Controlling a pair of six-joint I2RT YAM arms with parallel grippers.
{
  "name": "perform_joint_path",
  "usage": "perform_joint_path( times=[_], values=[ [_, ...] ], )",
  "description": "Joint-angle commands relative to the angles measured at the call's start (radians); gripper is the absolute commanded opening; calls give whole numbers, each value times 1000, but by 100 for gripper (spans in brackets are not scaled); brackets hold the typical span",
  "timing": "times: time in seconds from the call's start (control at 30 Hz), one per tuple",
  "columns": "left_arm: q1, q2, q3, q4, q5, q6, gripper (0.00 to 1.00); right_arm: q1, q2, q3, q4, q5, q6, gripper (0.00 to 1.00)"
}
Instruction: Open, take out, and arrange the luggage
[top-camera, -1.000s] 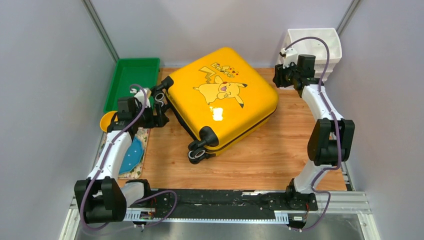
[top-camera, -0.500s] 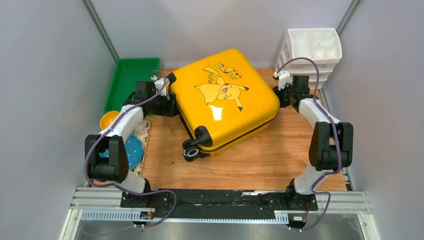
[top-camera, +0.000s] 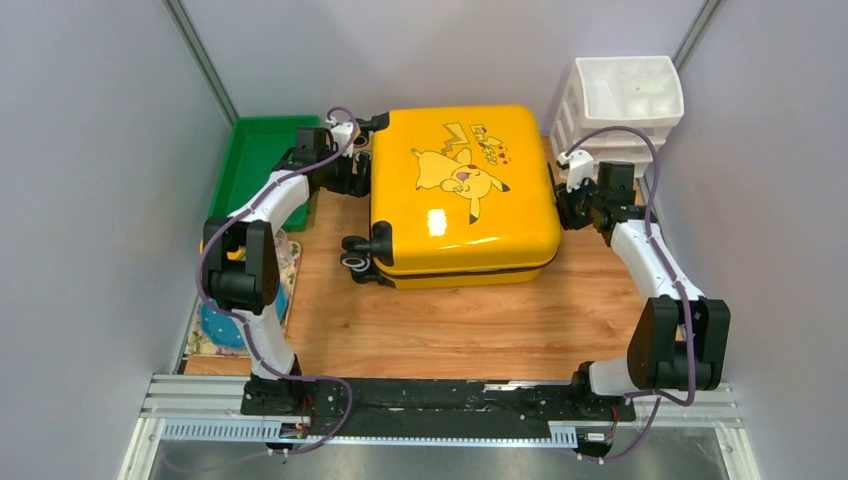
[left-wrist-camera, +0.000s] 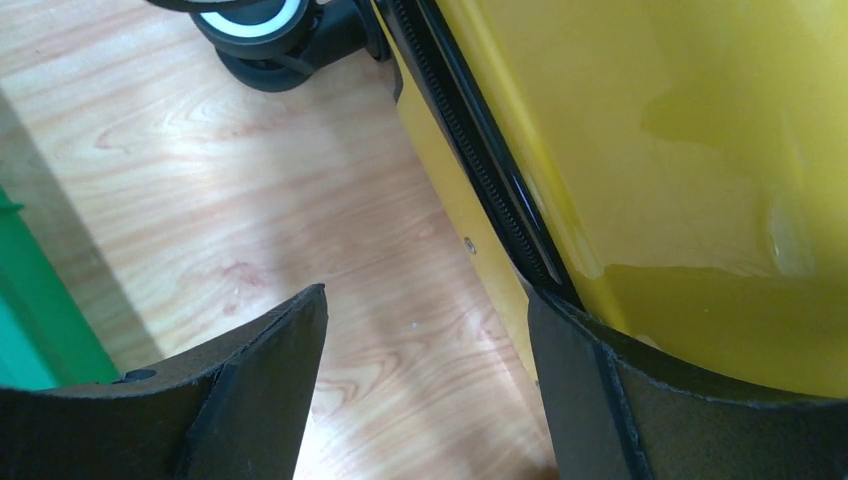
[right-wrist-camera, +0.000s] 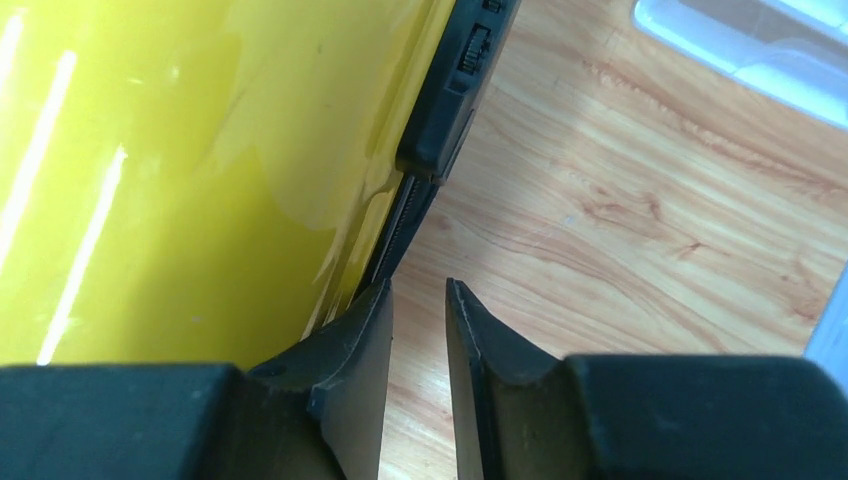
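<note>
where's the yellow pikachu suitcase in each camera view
Top external: yellow hard-shell suitcase lies flat, centre-back.
Left wrist: it fills the right side.
Right wrist: it fills the left side.
Shared landmark: its black zipper seam, along the shell's edge in all three.

Green tray (top-camera: 255, 160) back left, white drawer unit (top-camera: 630, 95) back right, on a wooden table (top-camera: 450, 320).
</note>
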Motion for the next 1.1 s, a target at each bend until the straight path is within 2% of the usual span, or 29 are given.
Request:
perform_joint_path(
  times=[0.0, 0.13, 0.17, 0.33, 0.37, 0.4, 0.47, 0.5, 0.53, 0.57, 0.6, 0.67, 0.73, 0.77, 0.83, 0.93, 0.97, 1.07],
  values=[
    [-40, 30, 68, 122, 121, -12, 83, 36, 36, 26, -46, -70, 80, 31],
    [-23, 38, 108, 109, 153, 0, 84, 36, -7, 69, -74, -44, 86, 36],
    [-2, 35, 115, 99, 160, -8, 84, 0, -23, 88, -112, -47, 78, 38],
    [105, -85, 122, 89, 245, -62, 93, -94, -110, 214, -278, -102, 22, 59],
    [151, -109, 126, 72, 325, -51, 96, -140, -137, 242, -336, -124, 2, 63],
    [178, -155, 132, 47, 364, -14, 96, -159, -153, 283, -364, -142, -8, 69],
    [219, -233, 169, -112, 436, 91, 96, -195, -197, 322, -455, -185, -41, 73],
    [222, -262, 177, -179, 444, 223, 96, -199, -216, 341, -485, -196, -52, 76],
    [224, -298, 171, -323, 458, 298, 96, -199, -236, 340, -511, -223, -60, 77],
    [224, -369, 157, -389, 484, 364, 96, -199, -263, 334, -536, -243, -60, 78],
    [224, -407, 102, -445, 505, 467, 97, -199, -318, 314, -536, -269, -54, 80],
    [228, -504, 42, -603, 574, 564, 97, -199, -389, 248, -513, -366, -19, 87],
    [230, -566, -58, -698, 608, 667, 98, -199, -509, 140, -450, -429, 98, 98],
    [228, -613, -87, -726, 634, 701, 98, -199, -550, 107, -369, -449, 125, 100],
    [227, -641, -131, -811, 650, 800, 98, -196, -639, 47, -323, -539, 109, 99],
    [216, -646, -136, -931, 644, 917, 98, -151, -626, 55, -431, -576, 48, 93],
    [201, -643, -139, -945, 626, 943, 98, -130, -610, 75, -520, -573, 20, 92],
    [169, -648, -179, -901, 581, 949, 98, -84, -554, 63, -618, -500, 3, 89]
  ],
)
